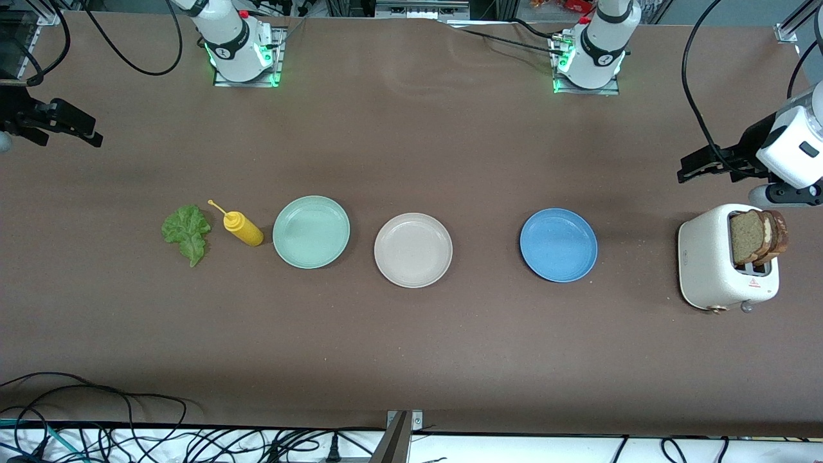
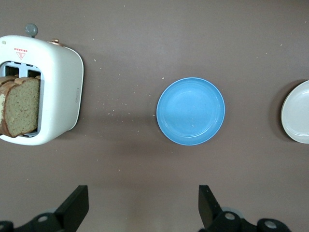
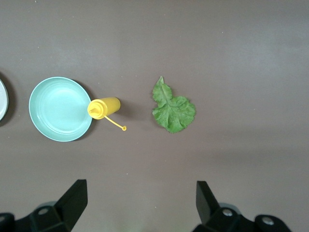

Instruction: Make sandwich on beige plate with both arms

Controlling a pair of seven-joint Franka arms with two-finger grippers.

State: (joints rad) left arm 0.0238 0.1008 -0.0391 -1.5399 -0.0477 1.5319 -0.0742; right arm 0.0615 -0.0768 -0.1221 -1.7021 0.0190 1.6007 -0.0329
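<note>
The beige plate point(image 1: 413, 249) lies empty mid-table, between a mint-green plate point(image 1: 311, 231) and a blue plate point(image 1: 558, 244). Two brown bread slices point(image 1: 759, 236) stand in a white toaster point(image 1: 720, 263) at the left arm's end. A green lettuce leaf point(image 1: 186, 233) lies flat toward the right arm's end. My left gripper point(image 1: 687, 170) is open and empty over bare table beside the toaster; its view shows the bread point(image 2: 21, 106), with the gripper point(image 2: 143, 208) well clear of it. My right gripper point(image 1: 90, 132) is open and empty over bare table at the right arm's end; its view shows the lettuce point(image 3: 173, 107), with the gripper point(image 3: 141, 205) apart from it.
A yellow squeeze bottle point(image 1: 241, 228) stands upright between the lettuce and the mint-green plate, near the plate's rim. The blue plate point(image 2: 190, 111) lies between the toaster point(image 2: 58, 87) and the beige plate point(image 2: 297, 118). Cables hang along the table's near edge.
</note>
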